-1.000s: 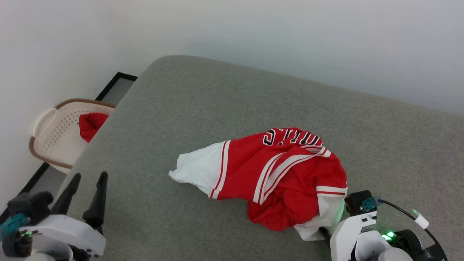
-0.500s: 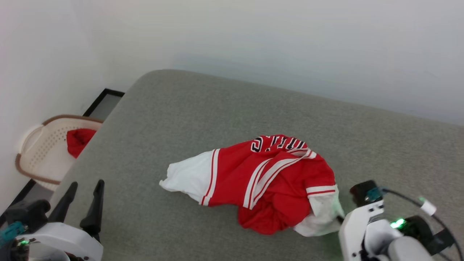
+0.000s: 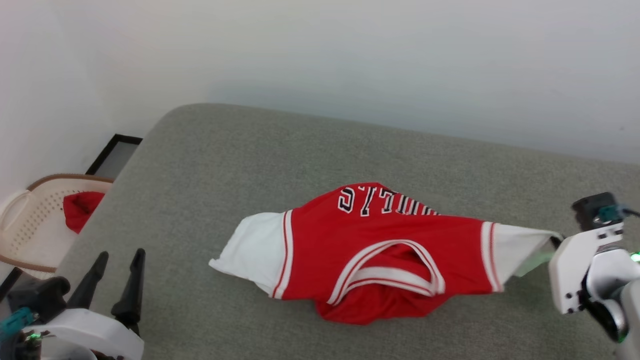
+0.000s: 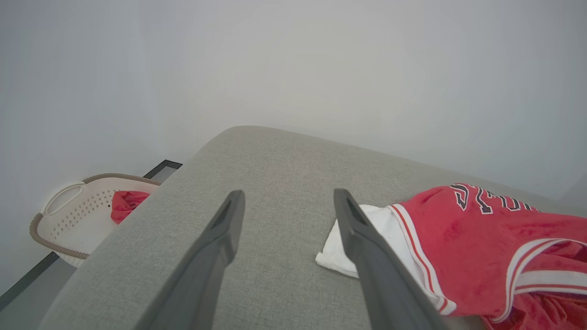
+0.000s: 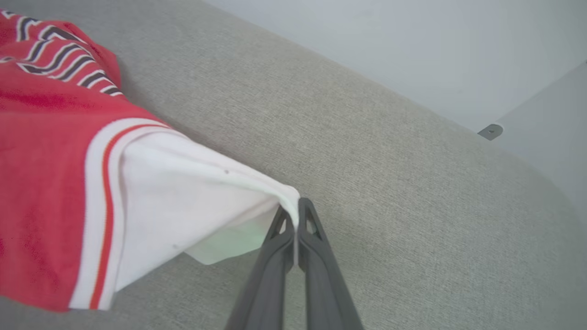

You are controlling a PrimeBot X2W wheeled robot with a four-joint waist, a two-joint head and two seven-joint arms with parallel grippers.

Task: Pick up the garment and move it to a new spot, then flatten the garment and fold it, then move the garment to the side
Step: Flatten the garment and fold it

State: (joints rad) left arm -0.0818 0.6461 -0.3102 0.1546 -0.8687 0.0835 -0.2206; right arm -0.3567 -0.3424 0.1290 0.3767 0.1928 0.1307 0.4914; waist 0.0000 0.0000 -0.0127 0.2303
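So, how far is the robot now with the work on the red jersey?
Done: the right end effector is shut on the tip of a white sleeve of the garment. In hand: that sleeve is pulled taut, while the body lies crumpled on the grey cushion. To do: moving it to a new spot, flattening, folding and setting it aside; the left end effector is open and holds nothing.

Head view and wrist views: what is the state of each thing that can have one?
Bulls jersey: crumpled on the grey cushion, one white sleeve stretched taut.
Right gripper: jaws shut on that sleeve's edge.
Left gripper: jaws open, holding nothing.
Perforated basket: upright, a red cloth inside.
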